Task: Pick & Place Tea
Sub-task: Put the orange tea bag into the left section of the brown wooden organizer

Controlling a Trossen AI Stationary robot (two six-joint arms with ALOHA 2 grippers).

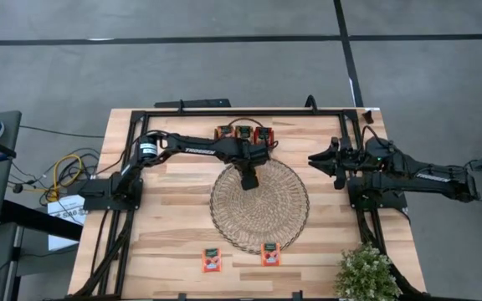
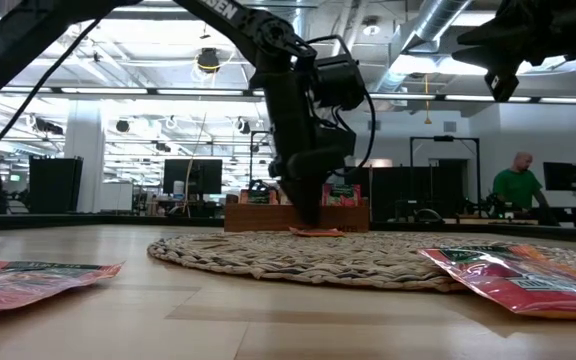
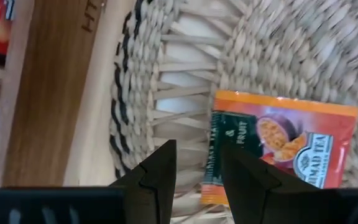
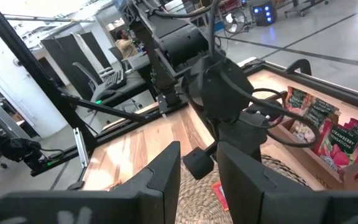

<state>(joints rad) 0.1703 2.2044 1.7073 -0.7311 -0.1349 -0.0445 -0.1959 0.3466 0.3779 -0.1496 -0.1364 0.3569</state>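
Note:
A red-orange tea packet (image 3: 284, 152) lies flat on the far part of the round woven mat (image 1: 259, 205). My left gripper (image 3: 197, 177) hangs over the packet's end toward the mat's rim, pointing steeply down. Its fingers are open, and mat and the packet's green edge show in the gap between them. From table height the fingertips (image 2: 306, 218) stand right above the packet (image 2: 318, 231). The wooden tray (image 1: 243, 133) behind the mat holds several upright packets (image 4: 328, 134). My right gripper (image 4: 199, 168) waits open and level above the table's right side. My left gripper comes at the packet from above. One finger (image 3: 244, 180) stands over the packet's green-edged end (image 3: 219, 155), the other over bare mat. I cannot tell whether the finger touches the packet, which lies flat on the mat.
Two more red-orange packets (image 1: 212, 260) (image 1: 270, 253) lie near the table's front edge, one on the bare wood, the other partly on the mat's rim. A small potted plant (image 1: 366, 272) stands at the front right corner. A black frame runs along the table's edges.

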